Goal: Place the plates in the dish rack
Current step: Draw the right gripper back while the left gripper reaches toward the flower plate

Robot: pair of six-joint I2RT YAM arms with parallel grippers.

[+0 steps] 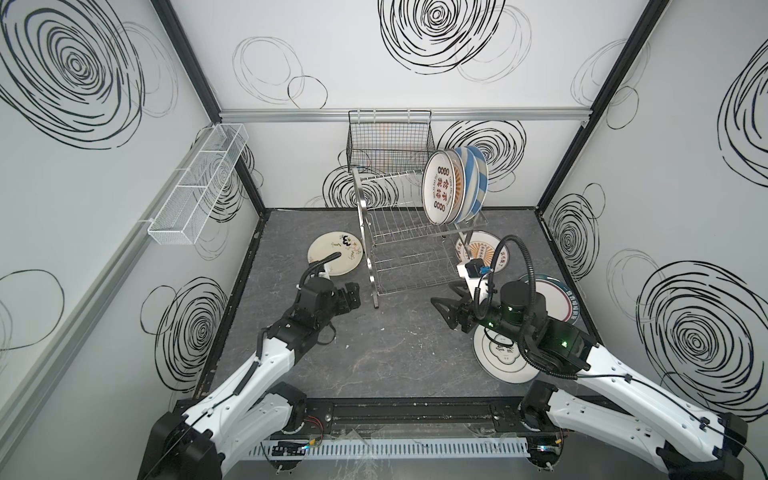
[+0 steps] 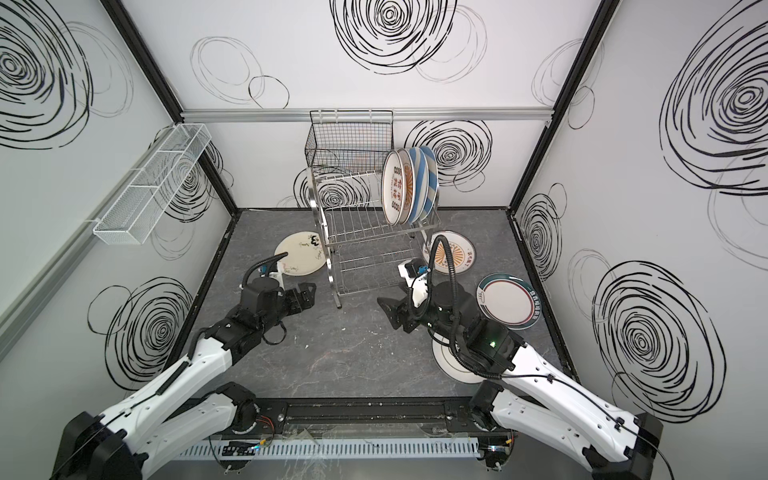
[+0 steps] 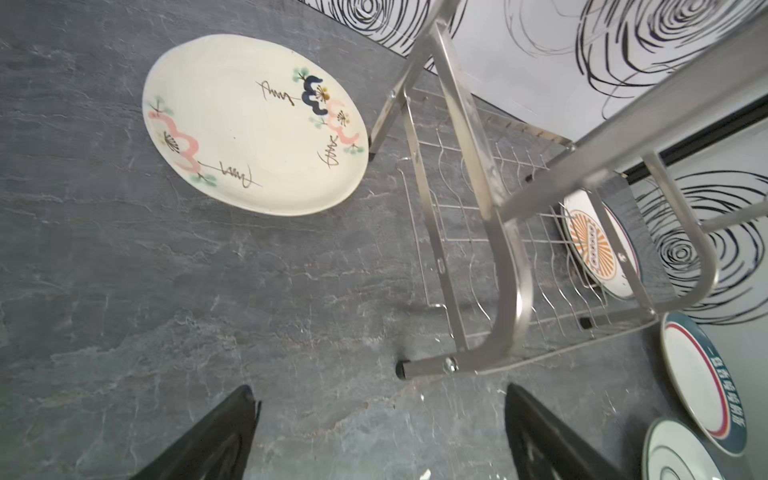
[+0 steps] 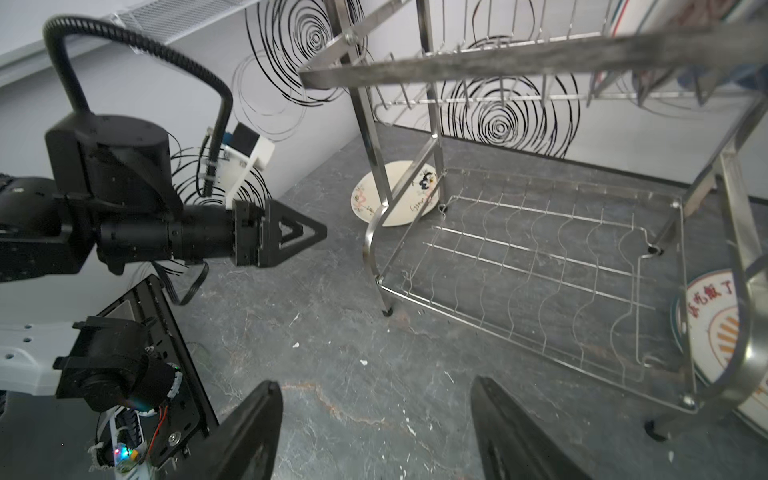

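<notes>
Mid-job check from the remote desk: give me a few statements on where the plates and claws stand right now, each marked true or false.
1. Plates stand upright at the right end of the top tier of the dish rack. True.
2. The lower tier holds one plate. False: it is empty.
3. The floral plate lies flat on the table, left of the rack. True.
4. The right claw grips a plate. False: it is open and holds nothing.
5. The green-rimmed plate is already racked. False: it lies on the table, right of the rack.
</notes>
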